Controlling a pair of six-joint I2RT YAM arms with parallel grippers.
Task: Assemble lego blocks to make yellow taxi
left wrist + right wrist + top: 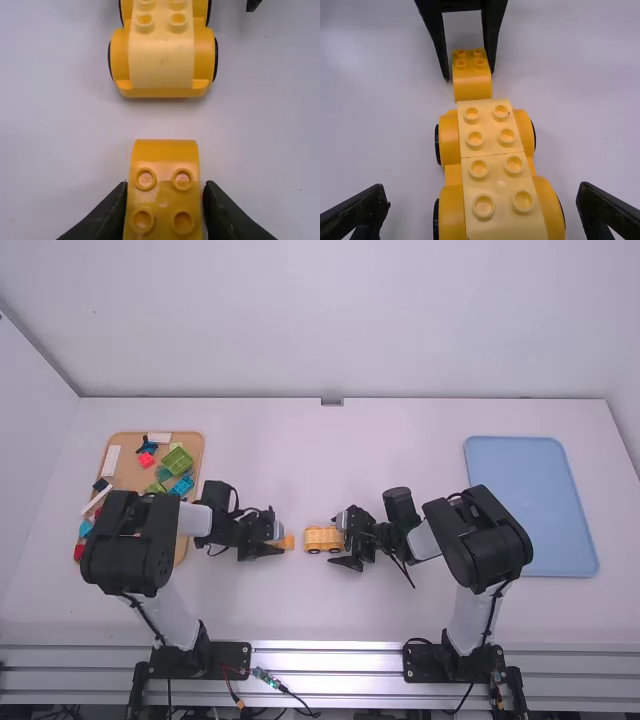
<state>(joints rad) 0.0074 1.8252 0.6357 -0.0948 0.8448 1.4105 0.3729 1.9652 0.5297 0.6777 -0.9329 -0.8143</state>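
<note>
left wrist view: the curved yellow block (165, 154) sits between the fingers of the left gripper (165, 187), which are slightly open at its two sides, so it reads as not yet held, studs up. the car body (490, 127) lies just ahead of those fingertips, a small gap between it and the block.

around the car body, the right gripper (484, 197) stands open wide, a finger well out on each side with bare space between finger and car; it has hold of nothing.

as for progress, the low part of the taxi looks built: yellow sides with dark wheels (436, 220), and pale yellow pieces on top, their studs uncovered. the curved block is not yet on. what seems left is to set it on those studs and press it down, perhaps with the right gripper closed on the car body so it can't slide. that would make the job well past halfway, though whether more pieces are wanted can't be told.

farther out, behind the left gripper, is the wooden tray (196, 455) with loose mixed blocks (178, 461); behind the right gripper, well apart, lies the blue tray (530, 500).
</note>
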